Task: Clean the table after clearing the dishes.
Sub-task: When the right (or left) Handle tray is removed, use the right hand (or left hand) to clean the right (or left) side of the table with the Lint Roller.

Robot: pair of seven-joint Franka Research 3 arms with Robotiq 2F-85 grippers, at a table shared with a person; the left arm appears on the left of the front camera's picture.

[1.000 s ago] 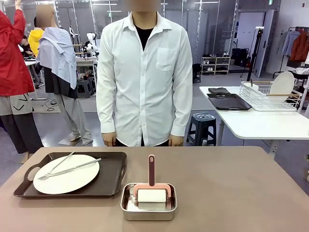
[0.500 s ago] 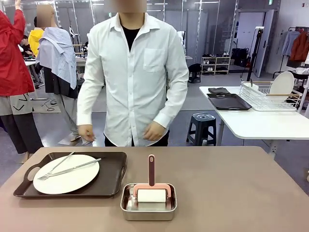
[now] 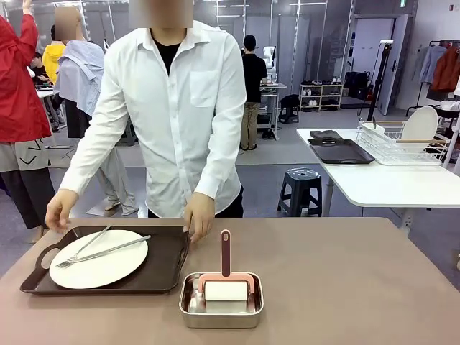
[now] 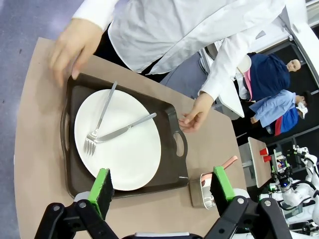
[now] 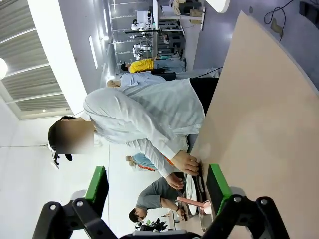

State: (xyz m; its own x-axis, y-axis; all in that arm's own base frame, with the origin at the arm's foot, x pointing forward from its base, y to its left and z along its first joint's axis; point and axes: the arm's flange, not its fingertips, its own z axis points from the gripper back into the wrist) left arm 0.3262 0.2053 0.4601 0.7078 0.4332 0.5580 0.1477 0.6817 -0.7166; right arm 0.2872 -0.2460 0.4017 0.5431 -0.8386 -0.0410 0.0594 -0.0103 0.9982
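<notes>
At the tabletop's (image 3: pixel 345 273) left edge a person's hands (image 3: pixel 199 221) sit at the ends of the tray (image 3: pixel 167 269), plate (image 3: pixel 100 267), fork (image 3: pixel 85 249) and knife (image 3: pixel 118 248) aboard: clearing looks unfinished, wiping unstarted, left gripper (image 4: pixel 160 185) and right gripper (image 5: pixel 157 188) spread wide, empty.

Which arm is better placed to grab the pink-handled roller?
Probably left: the left pincer, open, hangs short of the tray with the roller close by. The right pincer, also open, views it from farther off.

The fork (image 3: pixel 93 241) and knife (image 3: pixel 115 248) lie on the plate (image 3: pixel 108 272) in the tray (image 3: pixel 164 264); the pan (image 3: pixel 188 307) stands right of it
</notes>
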